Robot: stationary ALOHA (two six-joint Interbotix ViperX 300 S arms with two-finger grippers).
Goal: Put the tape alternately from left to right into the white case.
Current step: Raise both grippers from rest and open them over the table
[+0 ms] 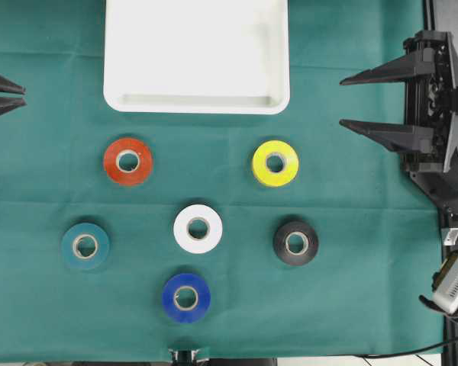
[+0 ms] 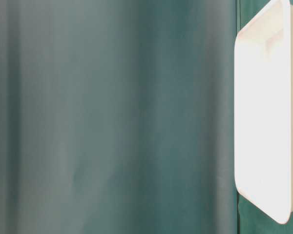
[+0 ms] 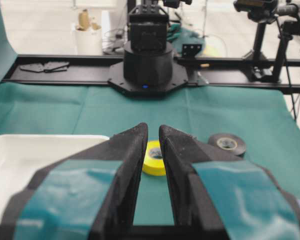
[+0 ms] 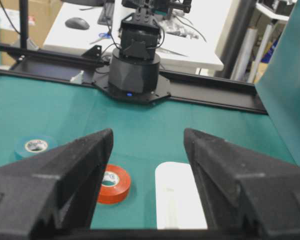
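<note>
Green cloth (image 1: 46, 191) covers the table, and all 6 rolls lie flat on it, none held. Nearest the bottom edge of the overhead view is the blue roll (image 1: 186, 297); next come the teal roll (image 1: 85, 245), the white roll (image 1: 198, 229) and the black roll (image 1: 295, 242); beyond them the red roll (image 1: 128, 161) and the yellow roll (image 1: 275, 163) are set just short of the white case (image 1: 196, 102), whose rim runs off the top edge.

Both grippers are kept at the side edges, well apart from every roll. The left gripper (image 1: 15, 95) is seen with its jaws nearly together, only a narrow slit between them, with the yellow roll far ahead in line with that slit. The right gripper (image 1: 343, 101) is seen with its jaws spread and nothing between them. Bare cloth separates each roll from its neighbours and from both grippers.
</note>
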